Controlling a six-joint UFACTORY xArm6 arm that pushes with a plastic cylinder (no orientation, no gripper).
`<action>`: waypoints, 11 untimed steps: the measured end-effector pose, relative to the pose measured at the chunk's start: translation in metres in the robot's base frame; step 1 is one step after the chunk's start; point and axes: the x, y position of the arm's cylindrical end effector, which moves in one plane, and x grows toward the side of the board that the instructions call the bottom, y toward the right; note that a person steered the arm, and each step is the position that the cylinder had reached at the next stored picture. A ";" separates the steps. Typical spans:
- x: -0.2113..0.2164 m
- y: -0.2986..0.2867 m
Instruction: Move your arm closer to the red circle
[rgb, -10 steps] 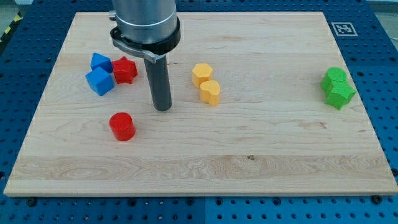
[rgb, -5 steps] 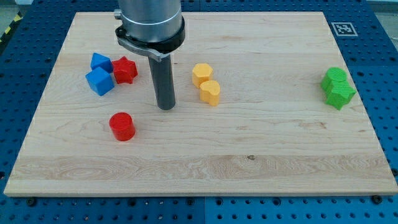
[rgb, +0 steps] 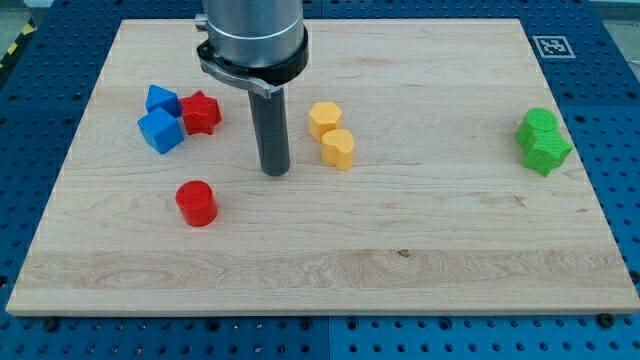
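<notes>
The red circle (rgb: 197, 203), a short red cylinder, stands on the wooden board (rgb: 400, 260) at the view's lower left. My tip (rgb: 275, 172) touches the board up and to the right of it, with a clear gap between them. The dark rod rises from the tip to the grey arm body at the view's top.
A red star-shaped block (rgb: 201, 112) and two blue blocks (rgb: 160, 131) (rgb: 162, 99) cluster at the left. Two yellow blocks (rgb: 324, 119) (rgb: 338, 148) sit just right of my tip. Two green blocks (rgb: 540, 125) (rgb: 546, 153) sit at the far right.
My tip has slid slightly to the view's right, a little farther from the red circle. No block has moved.
</notes>
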 end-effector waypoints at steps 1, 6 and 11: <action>0.000 0.002; -0.012 0.005; -0.002 -0.006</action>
